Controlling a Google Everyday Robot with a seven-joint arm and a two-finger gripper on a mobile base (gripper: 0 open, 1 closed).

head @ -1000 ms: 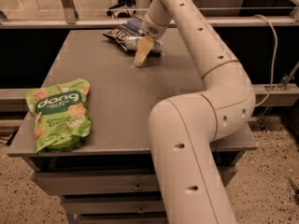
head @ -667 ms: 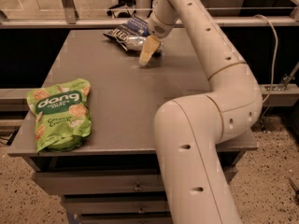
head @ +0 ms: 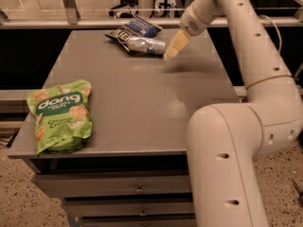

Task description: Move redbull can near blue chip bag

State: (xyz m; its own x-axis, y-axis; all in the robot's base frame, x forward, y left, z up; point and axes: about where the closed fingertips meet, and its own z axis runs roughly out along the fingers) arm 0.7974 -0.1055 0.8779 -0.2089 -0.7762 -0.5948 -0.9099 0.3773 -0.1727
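Note:
The redbull can (head: 147, 45), slim and silver with blue patches, lies on its side at the far middle of the grey table (head: 137, 103). It rests against the front edge of the blue chip bag (head: 134, 29), a crinkled navy bag with white lettering. My gripper (head: 173, 47) hangs just to the right of the can's right end, a little above the table top, with nothing seen in it. The white arm reaches in from the right.
A bright green "dang" bag (head: 59, 115) lies at the table's near left corner. A metal rail (head: 94, 22) runs behind the table's far edge. Drawers (head: 137, 188) sit below the table front. The arm's big lower links fill the right foreground.
The gripper has moved right, off the can. The can, partly hidden behind the gripper before, now shows lying next to the blue chip bag.

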